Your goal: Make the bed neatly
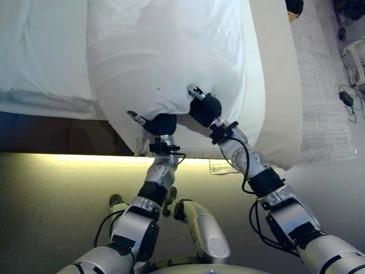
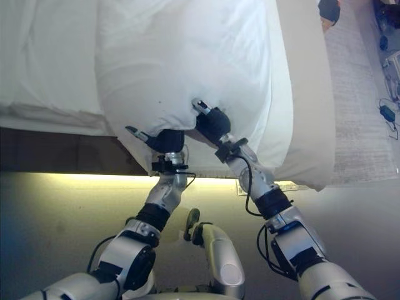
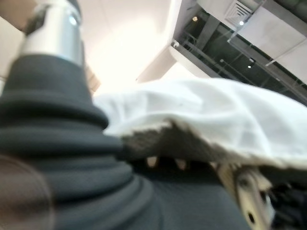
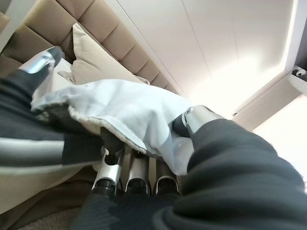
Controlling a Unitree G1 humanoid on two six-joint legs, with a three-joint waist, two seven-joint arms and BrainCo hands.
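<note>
A white duvet (image 1: 171, 51) lies bunched on the bed (image 1: 45, 63), with its near edge hanging over the bed's side. Both hands are at that edge, close together. My left hand (image 1: 158, 123) is open beneath it, its thumb sticking out to the left; in the left wrist view the duvet (image 3: 216, 110) drapes over the hand's fingers. My right hand (image 1: 204, 108) pinches the hem just to the right. In the right wrist view its fingers (image 4: 136, 175) curl under the duvet (image 4: 124, 108) and the thumb presses on top.
A cream cover (image 1: 279, 85) runs along the bed's right side, with a pale rug (image 1: 325, 97) and cabled devices (image 1: 347, 97) beyond. The dark bed base (image 1: 57, 134) has a lit strip beneath. A cream pillow (image 4: 91, 57) leans on the tan padded headboard (image 4: 72, 14).
</note>
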